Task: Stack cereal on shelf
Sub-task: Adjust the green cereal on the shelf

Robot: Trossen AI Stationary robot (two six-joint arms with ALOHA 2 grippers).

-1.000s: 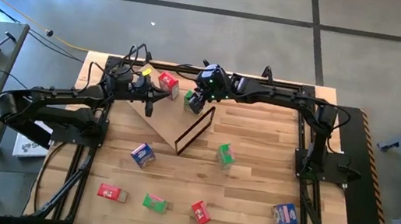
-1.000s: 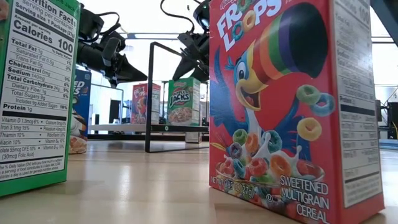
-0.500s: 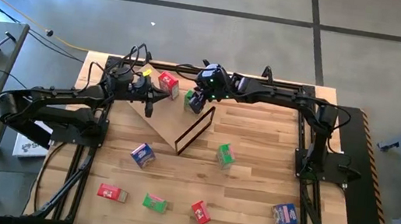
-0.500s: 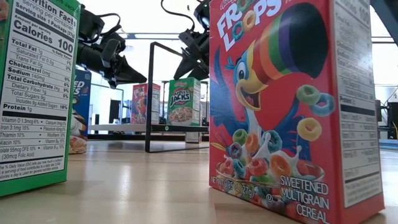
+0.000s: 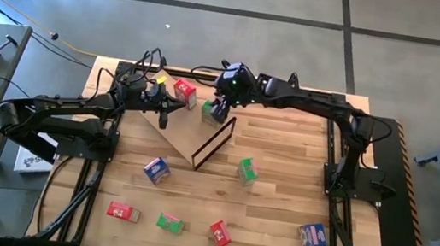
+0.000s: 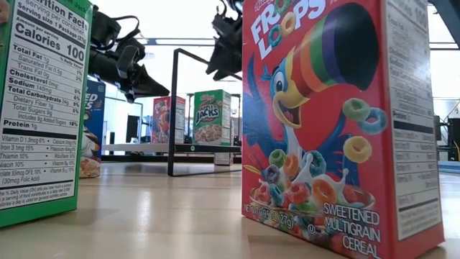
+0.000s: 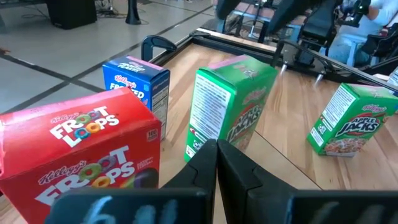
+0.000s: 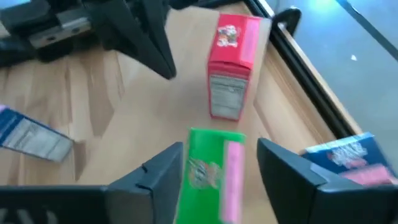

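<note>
in the high view, your right claw hung over the green box at the far end of the shelf, just beside the dark frame; a red box stood near it on the panel; your left claw waited over the shelf's left edge, fingers pressed together on nothing; six more boxes lay scattered on the surface, well apart from the shelf.

in the low view, the green box stood upright on the shelf, long axis vertical, printed front facing this camera, the red box upright beside it; the right claw hung just above the green box and clear of it.

in the left wrist view, the pressed fingers pointed toward four fallen-free boxes standing.

in the right wrist view, the fingers stood spread either side of the green box, not pinching it, its top face toward the lens.

the risk, as i judge it: the fingers sat close to the box's top, so any sideways drift as you lift could clip it and tip it against the red box or off the panel's edge.
</note>
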